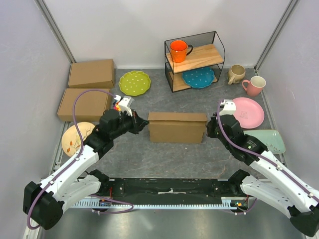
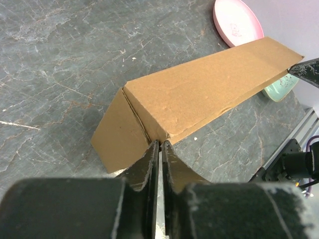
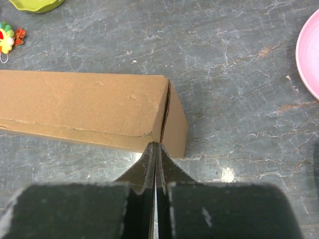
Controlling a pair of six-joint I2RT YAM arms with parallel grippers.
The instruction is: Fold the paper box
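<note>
Top external: high at near edge, looks down on whole table [image 1: 130, 155]. Wrist views: close, facing opposite ends of paper box [image 2: 199, 94].

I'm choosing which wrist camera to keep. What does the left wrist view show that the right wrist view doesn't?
Only the left wrist view: the mint-green plate near the box's far end. Only the right wrist view: the lime-green plate and a small colourful toy at its left edge. Both: the paper box, the pink plate and the grey table.

We see a grey marbled tabletop [image 1: 149, 159] enclosed by plain white walls [image 1: 124, 30], with a wire-and-wood shelf [image 1: 207, 54] at the back.
</note>
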